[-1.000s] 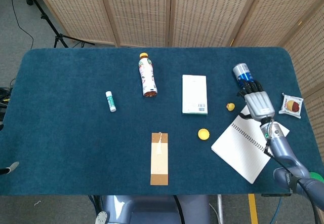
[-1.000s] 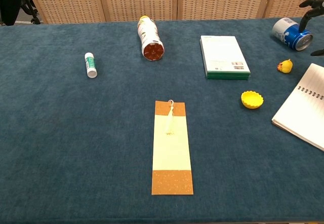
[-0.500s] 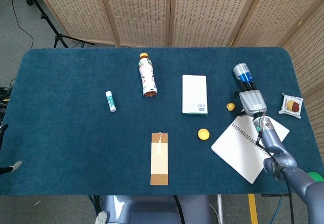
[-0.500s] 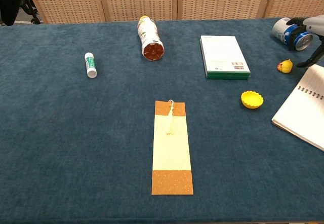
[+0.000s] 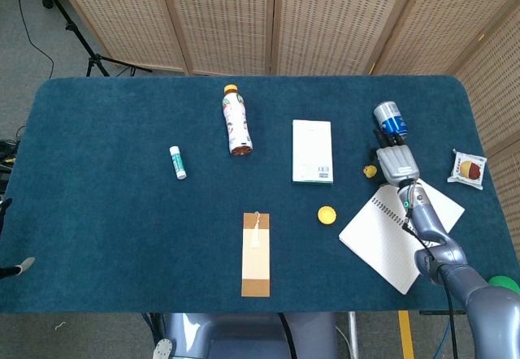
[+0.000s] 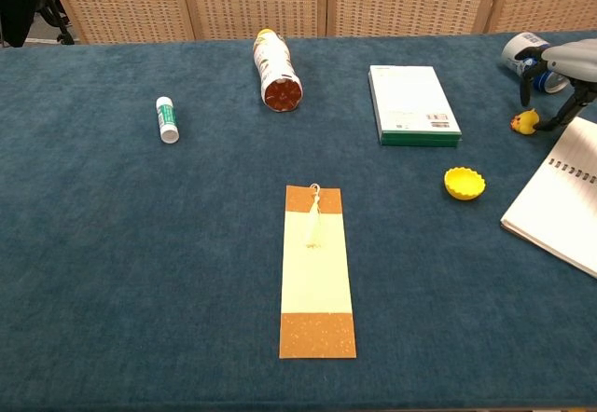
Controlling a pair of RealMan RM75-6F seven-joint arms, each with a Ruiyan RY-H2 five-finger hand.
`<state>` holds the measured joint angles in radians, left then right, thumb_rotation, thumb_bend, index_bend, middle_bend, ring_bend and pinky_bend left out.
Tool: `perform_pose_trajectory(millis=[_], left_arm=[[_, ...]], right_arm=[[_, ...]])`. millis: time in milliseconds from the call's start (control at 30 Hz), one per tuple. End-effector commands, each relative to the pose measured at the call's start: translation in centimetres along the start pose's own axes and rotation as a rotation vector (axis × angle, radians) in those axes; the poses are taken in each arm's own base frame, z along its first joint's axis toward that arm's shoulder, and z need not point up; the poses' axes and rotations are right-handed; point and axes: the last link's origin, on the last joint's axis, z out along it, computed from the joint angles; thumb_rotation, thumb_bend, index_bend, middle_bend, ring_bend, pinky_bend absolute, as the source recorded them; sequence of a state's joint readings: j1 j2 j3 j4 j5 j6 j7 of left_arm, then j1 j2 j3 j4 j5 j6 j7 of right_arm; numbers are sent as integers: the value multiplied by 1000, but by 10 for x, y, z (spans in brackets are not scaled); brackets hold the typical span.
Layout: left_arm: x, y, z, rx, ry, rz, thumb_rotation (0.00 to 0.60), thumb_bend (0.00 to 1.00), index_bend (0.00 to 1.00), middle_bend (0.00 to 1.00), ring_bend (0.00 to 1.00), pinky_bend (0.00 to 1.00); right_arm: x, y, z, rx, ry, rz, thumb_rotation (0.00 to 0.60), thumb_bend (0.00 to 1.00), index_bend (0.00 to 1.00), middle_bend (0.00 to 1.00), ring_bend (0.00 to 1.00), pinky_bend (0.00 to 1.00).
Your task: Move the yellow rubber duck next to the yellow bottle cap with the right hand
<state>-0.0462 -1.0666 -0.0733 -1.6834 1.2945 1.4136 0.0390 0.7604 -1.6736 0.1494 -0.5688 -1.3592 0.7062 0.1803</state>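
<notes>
The small yellow rubber duck (image 5: 369,171) (image 6: 525,121) stands on the blue cloth between the white book and the spiral notebook. My right hand (image 5: 396,162) (image 6: 565,65) hovers just right of it and slightly above. Its dark fingers (image 6: 528,78) point forward, nearly level, toward the can, and hold nothing. The yellow bottle cap (image 5: 327,215) (image 6: 465,184) lies open side up, nearer the front and to the left of the duck. My left hand shows only in part, at the left edge of the head view.
A blue can (image 5: 390,118) lies just behind the right hand. The open spiral notebook (image 5: 390,237) lies under its wrist. A white book (image 5: 313,151), a lying bottle (image 5: 236,120), a glue stick (image 5: 177,162), a bookmark (image 5: 256,253) and a snack packet (image 5: 469,166) are also on the table.
My right hand has moved left and down from over the notebook's corner to the duck's side, with its fingers pointing forward beside the duck. The duck and the cap have not moved.
</notes>
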Motion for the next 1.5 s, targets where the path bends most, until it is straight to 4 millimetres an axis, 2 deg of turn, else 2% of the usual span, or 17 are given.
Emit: perform_pose_trajectory(millis=[33,267,533,733,1133,1333,1500], left_arm=[[0,0,0,1,-1,-1,600,0,0,0,0,0],[-1,0,1,-1,-4,0,600,0,0,0,0,0],[-1,1,0,-3,-4,-2,600,0,0,0,0,0],[-1,1,0,-3,-4,1,600,0,0,0,0,0],[-1,3,-1,-10,-6,1,600,0,0,0,0,0],[-1,3,-2,-18,-8,1,600,0,0,0,0,0],[1,3,-3,-37,-9,16,600,0,0,0,0,0]], right_arm=[[-2,0,1,-5,-5,2,600,311,411,0,0,0],[-6,-1,4,-12,-22,-1,600,311,417,0,0,0],[-9,-6,7,-4,-26,16,600,311,473,0,0,0],[-8,-6,8,-4,-18,22,600,392,532,0,0,0],[-2,-2,5,13,16,32,600,414,568,0,0,0],[18,-8,-11,111,108,29,600,440,568,0,0,0],[41,-28,-53,266,161,32,600,440,568,0,0,0]])
